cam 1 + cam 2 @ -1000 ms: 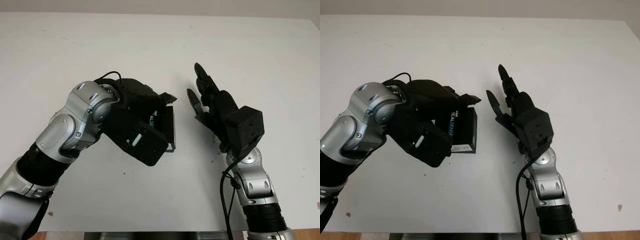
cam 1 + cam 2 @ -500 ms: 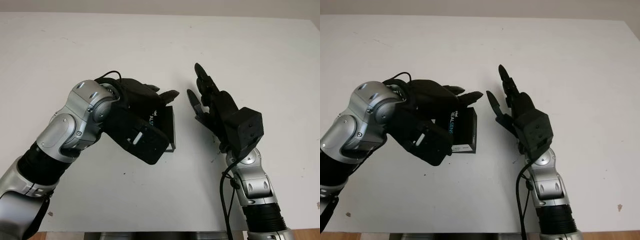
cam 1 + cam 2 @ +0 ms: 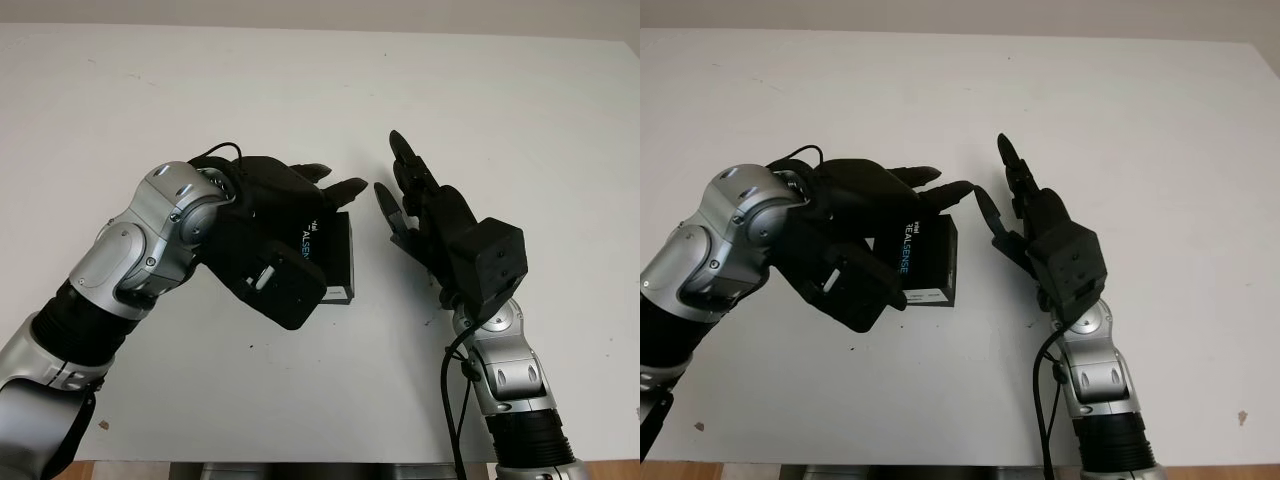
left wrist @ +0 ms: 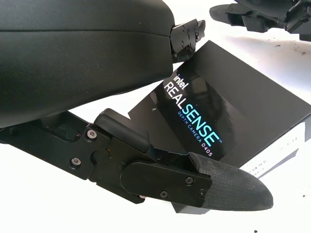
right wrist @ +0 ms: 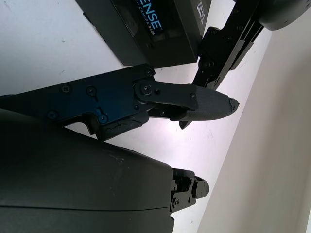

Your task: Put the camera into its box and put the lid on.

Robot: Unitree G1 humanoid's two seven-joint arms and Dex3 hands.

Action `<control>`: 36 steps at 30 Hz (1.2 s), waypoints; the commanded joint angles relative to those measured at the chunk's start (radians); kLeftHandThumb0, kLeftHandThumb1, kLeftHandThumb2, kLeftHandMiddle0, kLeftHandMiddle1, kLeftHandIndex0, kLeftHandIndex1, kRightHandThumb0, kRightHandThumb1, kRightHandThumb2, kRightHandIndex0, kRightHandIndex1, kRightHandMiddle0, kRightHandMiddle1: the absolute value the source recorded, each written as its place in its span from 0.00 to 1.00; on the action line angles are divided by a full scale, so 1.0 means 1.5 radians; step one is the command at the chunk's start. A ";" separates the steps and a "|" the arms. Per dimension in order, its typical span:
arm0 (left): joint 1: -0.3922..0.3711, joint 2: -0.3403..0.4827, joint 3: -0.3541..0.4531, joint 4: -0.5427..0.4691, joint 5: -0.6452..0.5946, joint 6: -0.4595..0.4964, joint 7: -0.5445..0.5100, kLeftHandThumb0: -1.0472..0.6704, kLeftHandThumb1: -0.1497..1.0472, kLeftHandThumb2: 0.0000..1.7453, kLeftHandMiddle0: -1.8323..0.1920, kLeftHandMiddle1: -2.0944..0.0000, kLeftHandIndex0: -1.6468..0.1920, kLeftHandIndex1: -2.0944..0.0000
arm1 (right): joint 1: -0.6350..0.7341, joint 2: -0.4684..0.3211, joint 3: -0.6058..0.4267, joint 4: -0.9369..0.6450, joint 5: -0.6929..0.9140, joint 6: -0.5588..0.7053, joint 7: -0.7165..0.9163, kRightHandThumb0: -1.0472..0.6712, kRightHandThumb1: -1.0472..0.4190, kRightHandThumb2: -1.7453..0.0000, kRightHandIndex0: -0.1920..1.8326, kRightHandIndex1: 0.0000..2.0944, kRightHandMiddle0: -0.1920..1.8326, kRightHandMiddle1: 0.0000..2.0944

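A glossy, flat rectangular black box point(image 3: 928, 257) lies closed on the matte white table point(image 3: 1140, 120), the left hand point(image 3: 875, 215) open over it and the right hand point(image 3: 1025, 215) open just beside it.

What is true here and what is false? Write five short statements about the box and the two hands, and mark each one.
1. The black box is closed, with its lid on. True.
2. The lid carries the words RealSense Depth Camera. True.
3. The right hand grips the box. False: it is open and raised beside the box, apart from it, holding nothing.
4. The box lies in a red tray. False: it lies flat on the white table.
5. The left hand is over the box. True: it is open, reaching across the lid.
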 commanded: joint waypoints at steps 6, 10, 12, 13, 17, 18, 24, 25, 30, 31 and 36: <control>-0.013 -0.014 -0.005 -0.003 -0.015 -0.005 0.010 0.15 1.00 0.23 1.00 1.00 1.00 1.00 | 0.008 0.000 -0.004 -0.007 0.005 -0.006 0.005 0.20 0.00 0.72 0.09 0.03 0.11 0.03; -0.028 -0.020 -0.003 -0.008 -0.022 0.006 -0.004 0.15 1.00 0.25 1.00 1.00 1.00 1.00 | 0.007 -0.002 -0.002 -0.006 -0.002 -0.008 0.003 0.20 0.00 0.72 0.10 0.03 0.11 0.03; -0.037 -0.025 -0.003 -0.012 -0.025 0.017 -0.015 0.16 1.00 0.25 1.00 1.00 1.00 1.00 | 0.007 0.000 -0.002 -0.009 -0.002 -0.004 0.003 0.19 0.00 0.72 0.10 0.03 0.11 0.03; -0.041 -0.027 -0.002 -0.015 -0.026 0.023 -0.022 0.16 1.00 0.25 1.00 1.00 1.00 1.00 | 0.007 0.000 -0.002 -0.010 -0.002 -0.003 0.003 0.19 0.00 0.72 0.10 0.03 0.11 0.03; -0.057 -0.028 0.006 -0.025 -0.047 0.039 -0.048 0.17 1.00 0.24 1.00 1.00 1.00 1.00 | 0.009 0.004 -0.003 -0.015 0.006 0.005 0.006 0.20 0.00 0.72 0.09 0.02 0.11 0.02; -0.061 -0.026 0.006 -0.027 -0.051 0.040 -0.054 0.17 1.00 0.24 1.00 1.00 1.00 1.00 | 0.009 0.004 -0.002 -0.016 0.006 0.008 0.006 0.20 0.00 0.72 0.09 0.02 0.11 0.02; -0.079 -0.010 0.015 -0.030 -0.078 0.042 -0.077 0.19 1.00 0.23 1.00 1.00 1.00 1.00 | 0.010 0.001 0.001 -0.018 0.003 0.007 0.007 0.20 0.00 0.72 0.09 0.02 0.11 0.03; -0.080 -0.007 0.018 -0.030 -0.083 0.043 -0.078 0.20 1.00 0.22 1.00 1.00 1.00 1.00 | 0.009 0.001 0.001 -0.018 0.003 0.006 0.007 0.20 0.00 0.72 0.09 0.02 0.11 0.03; -0.076 0.008 0.034 -0.040 -0.095 0.057 -0.072 0.21 1.00 0.19 1.00 1.00 1.00 1.00 | 0.010 0.000 -0.001 -0.022 0.005 0.010 0.009 0.20 0.00 0.72 0.09 0.02 0.11 0.03; -0.074 0.012 0.039 -0.042 -0.097 0.059 -0.070 0.20 1.00 0.19 1.00 1.00 1.00 1.00 | 0.009 0.000 -0.001 -0.021 0.005 0.009 0.009 0.20 0.00 0.72 0.09 0.02 0.11 0.03; -0.081 0.040 0.072 -0.055 -0.109 0.105 -0.087 0.19 1.00 0.21 1.00 1.00 1.00 1.00 | 0.006 -0.001 -0.005 -0.020 0.008 0.011 0.011 0.20 0.00 0.72 0.09 0.03 0.11 0.03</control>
